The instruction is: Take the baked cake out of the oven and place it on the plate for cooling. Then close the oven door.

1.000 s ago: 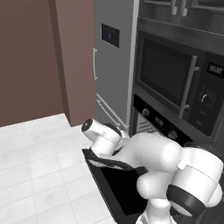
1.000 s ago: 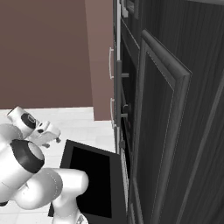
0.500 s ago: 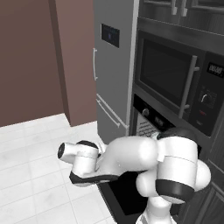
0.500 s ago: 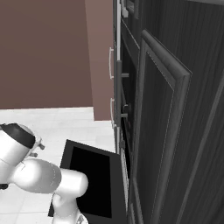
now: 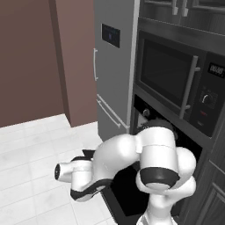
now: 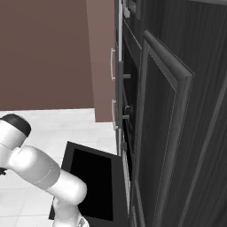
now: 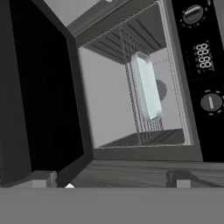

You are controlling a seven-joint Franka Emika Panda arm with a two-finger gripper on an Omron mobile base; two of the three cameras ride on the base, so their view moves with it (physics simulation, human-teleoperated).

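My end effector (image 7: 111,180) is spread wide and holds nothing; both fingertips (image 7: 43,178) are at the bottom of the hand view, far apart. It's low, out in front of the oven (image 7: 109,105), facing the cavity. The hand view is rolled sideways.

Edges/room: the oven door (image 7: 39,87) is swung fully down, its black glass panel running along one side of my line of approach. Its inner edge meets the cavity frame just ahead of the fingertips. The cavity mouth is wide open straight ahead, with bare grey walls. The wire rack (image 7: 140,118) runs into the cavity. In the right base view the door (image 6: 91,181) lies flat over the floor (image 6: 53,128) beside my arm.

Task thing: the cake (image 7: 146,85), a pale oblong shape, sits on the rack well ahead of the end effector and deep in the cavity. It is apart from the fingertips, with nothing between us.

Writing: the control panel (image 7: 199,30) beside the cavity has a digital display (image 7: 204,56); its digits look like 8888. There is an upper knob (image 7: 192,14) and a lower knob (image 7: 211,102), but their markings are too small to read.

Around: the microwave (image 5: 176,83) with its vertical handle is above the oven. A grey fridge (image 5: 114,74) with a small dark panel stands next to it, then a brown wall (image 5: 30,57). Dark cabinet fronts (image 6: 177,133) are on the oven's other side.
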